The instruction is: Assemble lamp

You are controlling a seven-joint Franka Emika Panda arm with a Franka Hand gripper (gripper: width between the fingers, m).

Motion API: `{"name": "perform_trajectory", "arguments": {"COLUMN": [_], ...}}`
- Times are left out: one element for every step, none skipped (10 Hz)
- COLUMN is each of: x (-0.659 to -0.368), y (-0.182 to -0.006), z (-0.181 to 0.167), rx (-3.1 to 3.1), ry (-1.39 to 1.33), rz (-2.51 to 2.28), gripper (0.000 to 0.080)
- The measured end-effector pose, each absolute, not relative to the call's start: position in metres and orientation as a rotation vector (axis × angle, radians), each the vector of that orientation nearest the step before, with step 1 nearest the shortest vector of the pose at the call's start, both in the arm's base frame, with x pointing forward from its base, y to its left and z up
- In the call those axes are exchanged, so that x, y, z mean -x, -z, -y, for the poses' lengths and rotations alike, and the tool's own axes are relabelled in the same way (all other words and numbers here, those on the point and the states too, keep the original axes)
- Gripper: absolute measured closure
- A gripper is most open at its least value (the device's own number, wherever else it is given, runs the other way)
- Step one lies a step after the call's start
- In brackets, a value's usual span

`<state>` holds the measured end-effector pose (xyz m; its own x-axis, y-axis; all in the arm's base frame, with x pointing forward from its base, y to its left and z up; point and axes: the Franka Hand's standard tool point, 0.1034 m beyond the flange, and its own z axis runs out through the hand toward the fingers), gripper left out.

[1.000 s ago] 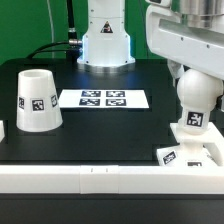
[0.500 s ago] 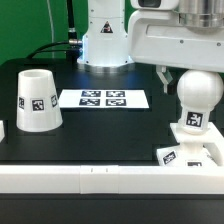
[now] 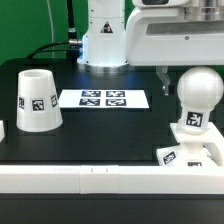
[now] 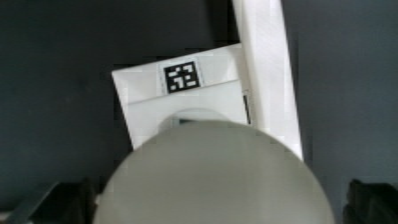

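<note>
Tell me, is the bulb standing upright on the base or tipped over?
Upright. The bulb stands neck down on the square base, round end straight up, no lean in the exterior view.

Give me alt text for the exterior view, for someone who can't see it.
A round white bulb stands upright on the flat white base at the exterior view's right, the robot arm close above it. On the black table, the tapered shade sits mouth-down at that view's left, the marker board beside it.

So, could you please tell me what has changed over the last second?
The fingers have turned and are still open beside the bulb. The bulb stays upright on the base; the shade and the marker board have not moved.
</note>
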<state>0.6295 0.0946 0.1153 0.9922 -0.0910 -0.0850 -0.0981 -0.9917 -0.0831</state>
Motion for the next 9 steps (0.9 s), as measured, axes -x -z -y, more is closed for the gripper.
{"name": "perform_trajectory", "arguments": {"x": [-0.6293, -0.6293, -0.6292, -0.6293, -0.6297, -0.6307, -0.6314, -0.6314, -0.6311], "y": [-0.1150, -0.1148, -0.1145, -0.1146, -0.1153, -0.1165, -0.1167, -0.1165, -0.1161], "z": [-0.0944, -0.0942, -0.0937, -0.0933, -0.0932, -0.0926, -0.0929, -0.0922, -0.0921], "rx": [3.049, 3.048, 3.041, 3.031, 3.018, 3.002, 2.972, 2.938, 2.896], "ry": [-0.121, -0.117, -0.112, -0.106, -0.098, -0.087, -0.075, -0.070, -0.064], "rz": [-0.053, 0.025, 0.153, 0.273, 0.395, 0.557, 0.708, 0.840, 0.977], "gripper": [0.0101, 0.0101, 0.0101, 0.0101, 0.0101, 0.0101, 0.0101, 0.0101, 0.0101]}}
